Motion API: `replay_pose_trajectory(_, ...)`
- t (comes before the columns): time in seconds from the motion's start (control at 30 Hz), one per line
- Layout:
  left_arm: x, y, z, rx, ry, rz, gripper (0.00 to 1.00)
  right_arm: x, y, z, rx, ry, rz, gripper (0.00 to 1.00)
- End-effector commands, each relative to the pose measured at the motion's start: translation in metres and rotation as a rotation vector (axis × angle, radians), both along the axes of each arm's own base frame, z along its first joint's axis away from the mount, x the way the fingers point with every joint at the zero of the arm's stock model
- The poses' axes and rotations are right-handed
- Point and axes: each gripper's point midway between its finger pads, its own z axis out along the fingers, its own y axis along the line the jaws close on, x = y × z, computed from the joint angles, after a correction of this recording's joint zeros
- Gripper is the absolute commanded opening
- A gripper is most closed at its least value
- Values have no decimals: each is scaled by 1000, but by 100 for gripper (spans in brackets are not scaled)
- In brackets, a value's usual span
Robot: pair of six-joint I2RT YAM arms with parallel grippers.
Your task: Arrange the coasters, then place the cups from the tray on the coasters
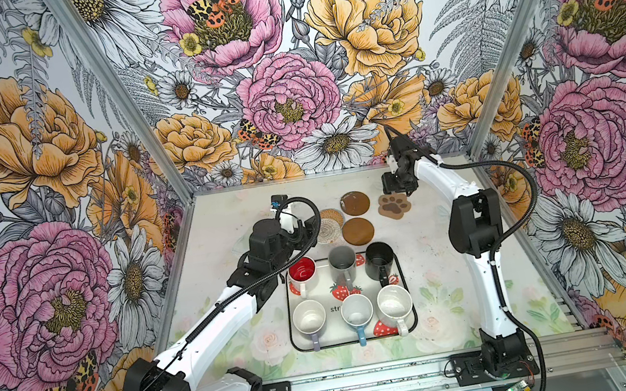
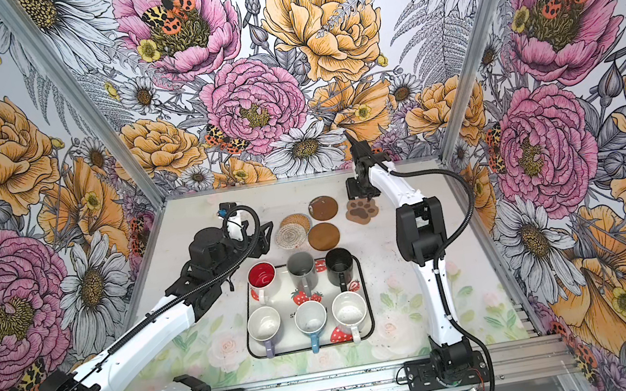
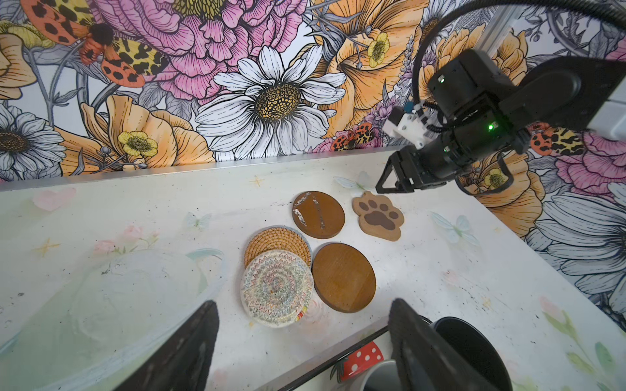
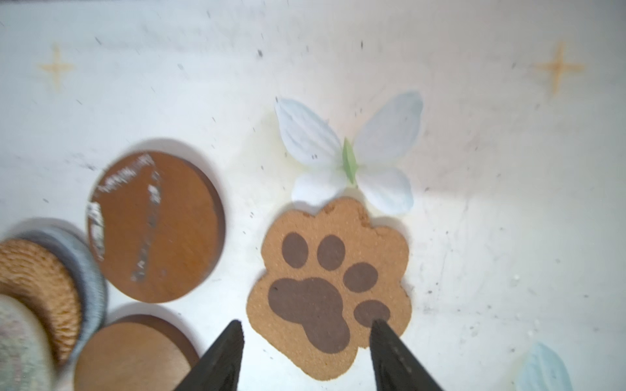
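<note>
Upright on the tray [image 1: 325, 283] stand the red-lined mug [image 1: 302, 269], grey mug [image 1: 342, 259] and black mug [image 1: 379, 256] behind the lilac mug [image 1: 309, 317], blue mug [image 1: 357, 312] and speckled mug [image 1: 394, 302], while beyond lie the paw coaster [image 1: 394, 206], scuffed disc [image 1: 355, 202], plain disc [image 1: 358, 231], and beaded coaster [image 1: 327, 231] overlapping the tan coaster [image 1: 330, 215] atop the grey coaster [image 4: 93, 277].

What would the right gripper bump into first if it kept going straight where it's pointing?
Probably the paw-shaped coaster: the right gripper points down at it, jaws open, in the right wrist view. How high it hovers is unclear.
</note>
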Motion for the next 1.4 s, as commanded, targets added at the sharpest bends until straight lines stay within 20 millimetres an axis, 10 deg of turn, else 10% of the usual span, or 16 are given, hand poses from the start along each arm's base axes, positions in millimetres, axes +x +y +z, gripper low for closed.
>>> replay_pose_trajectory(0.0, -6, -2, 7, 10, -30, -21, 81, 14, 13, -13, 27, -2, -8, 64)
replay_pose_trajectory(0.47, 0, -7, 4, 24, -23, -29, 80, 36, 11, -57, -32, 9, -57, 68)
replay_pose_trajectory(1.37, -4, -14, 0, 30, -16, -52, 80, -4, 19, -74, -194, 136, 79, 68)
